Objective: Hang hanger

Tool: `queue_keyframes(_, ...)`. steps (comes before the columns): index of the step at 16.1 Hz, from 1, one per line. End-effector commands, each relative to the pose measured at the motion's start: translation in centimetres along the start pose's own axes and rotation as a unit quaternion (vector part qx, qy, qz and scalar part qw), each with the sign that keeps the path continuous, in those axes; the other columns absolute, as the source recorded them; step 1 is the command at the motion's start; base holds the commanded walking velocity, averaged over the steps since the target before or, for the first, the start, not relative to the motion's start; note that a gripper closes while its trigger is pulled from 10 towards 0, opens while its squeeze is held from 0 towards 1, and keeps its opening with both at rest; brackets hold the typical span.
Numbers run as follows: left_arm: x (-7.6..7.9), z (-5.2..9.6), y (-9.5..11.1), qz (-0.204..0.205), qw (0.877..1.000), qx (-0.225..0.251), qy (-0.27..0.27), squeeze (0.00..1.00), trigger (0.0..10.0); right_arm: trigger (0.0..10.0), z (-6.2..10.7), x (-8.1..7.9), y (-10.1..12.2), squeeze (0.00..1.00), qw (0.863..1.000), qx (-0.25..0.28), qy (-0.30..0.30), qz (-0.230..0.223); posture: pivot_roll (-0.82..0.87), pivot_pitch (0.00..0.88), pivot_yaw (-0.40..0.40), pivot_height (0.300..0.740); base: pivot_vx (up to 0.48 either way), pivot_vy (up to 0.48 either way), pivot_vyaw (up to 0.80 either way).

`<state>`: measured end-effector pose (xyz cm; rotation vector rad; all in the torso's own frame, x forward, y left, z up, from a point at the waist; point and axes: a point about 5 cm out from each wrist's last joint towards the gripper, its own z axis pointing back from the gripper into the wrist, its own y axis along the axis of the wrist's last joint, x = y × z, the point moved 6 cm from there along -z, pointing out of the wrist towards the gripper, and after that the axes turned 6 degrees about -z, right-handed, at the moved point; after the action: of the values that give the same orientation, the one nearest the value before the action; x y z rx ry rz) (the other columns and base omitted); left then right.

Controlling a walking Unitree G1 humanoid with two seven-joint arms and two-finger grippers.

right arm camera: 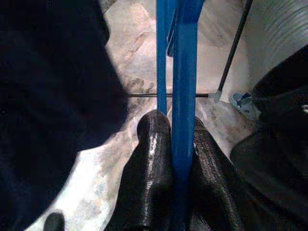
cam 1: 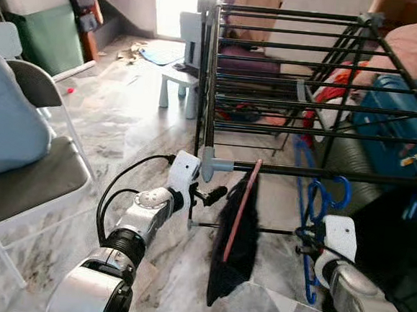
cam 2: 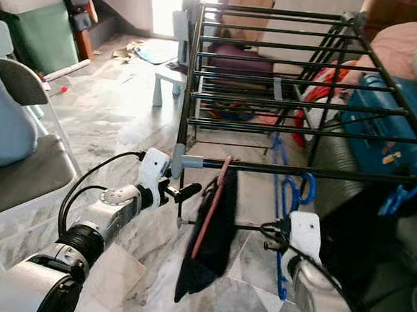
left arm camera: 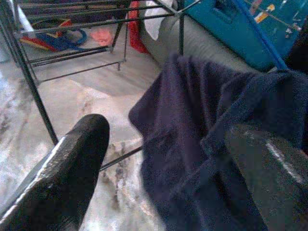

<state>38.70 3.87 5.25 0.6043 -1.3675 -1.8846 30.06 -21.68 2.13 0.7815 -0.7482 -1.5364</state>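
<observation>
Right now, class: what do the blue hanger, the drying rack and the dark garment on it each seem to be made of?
Blue hanger, pinched in the right claw: likely plastic, with a smooth, evenly coloured flat strip.
Drying rack: probably black-coated metal, with thin straight rods and grey corner joints that look plastic.
Dark garment: soft navy fabric, fuzzy and folding; the exact fibre is unclear.

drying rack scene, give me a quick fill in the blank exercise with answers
1. The right claw is shut on a hanger whose colour is ____.
2. The dark cloth hangs from the rack's ____ rail.
3. The left claw, beside the dark cloth, is ____.
4. The chair stands on the robot's ____ side.

Answers: blue; front; open; left
</observation>
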Motion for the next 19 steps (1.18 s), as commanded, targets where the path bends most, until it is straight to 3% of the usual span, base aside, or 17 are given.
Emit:
queue_keyframes(1, 0.0, -0.1, 0.2, -0.011, 1.0, -0.005, -0.001, 0.0, 10.0, 10.0, -0.6, 0.0, 1.2, 0.0, 1.0, 0.01, 0.001, 0.005, 0.02, 0.0, -0.021, 0.74, 0.0, 0.0, 0.0)
queue_keyframes(4, 0.1, -0.2, 0.4, -0.01, 1.0, -0.002, -0.002, 0.0, 10.0, 10.0, -1.6, 0.6, 3.4, 0.0, 1.0, 0.018, 0.002, -0.023, 0.02, 0.0, -0.028, 0.74, 0.0, 0.0, 0.0)
queue_keyframes(6, 0.3, -0.2, 0.1, -0.009, 1.0, -0.006, -0.004, 0.0, 10.0, 10.0, -2.7, 0.4, 4.3, 0.0, 0.998, 0.003, 0.02, -0.066, 0.03, 0.0, -0.04, 0.74, 0.0, 0.0, 0.0)
queue_keyframes(9, 0.4, -0.2, 0.0, -0.009, 1.0, -0.006, -0.005, 0.0, 10.0, 10.0, -3.5, 0.0, 3.7, 0.0, 0.994, -0.028, 0.036, -0.1, 0.05, 0.0, -0.057, 0.74, 0.0, 0.0, 0.0)
queue_keyframes(17, 0.4, -0.1, -0.5, -0.008, 1.0, -0.013, -0.003, 0.0, 10.0, 10.0, -4.4, 0.1, 0.5, 0.03, 0.993, -0.088, 0.037, -0.073, 0.05, 0.0, -0.065, 0.74, 0.0, 0.0, 0.0)
queue_keyframes(18, 0.4, -0.1, -0.5, -0.009, 1.0, -0.013, -0.004, 0.0, 10.0, 10.0, -4.4, 0.2, 0.2, 1.0, 0.992, -0.088, 0.035, -0.08, 0.05, 0.0, -0.062, 0.74, 0.0, 0.0, 0.0)
queue_keyframes(19, 0.6, -0.2, -0.4, -0.01, 1.0, -0.013, -0.006, 0.0, 10.0, 10.0, -4.3, 0.8, 0.3, 1.0, 0.995, -0.074, 0.019, -0.069, 0.05, 0.0, -0.061, 0.74, 0.0, 0.0, 0.0)
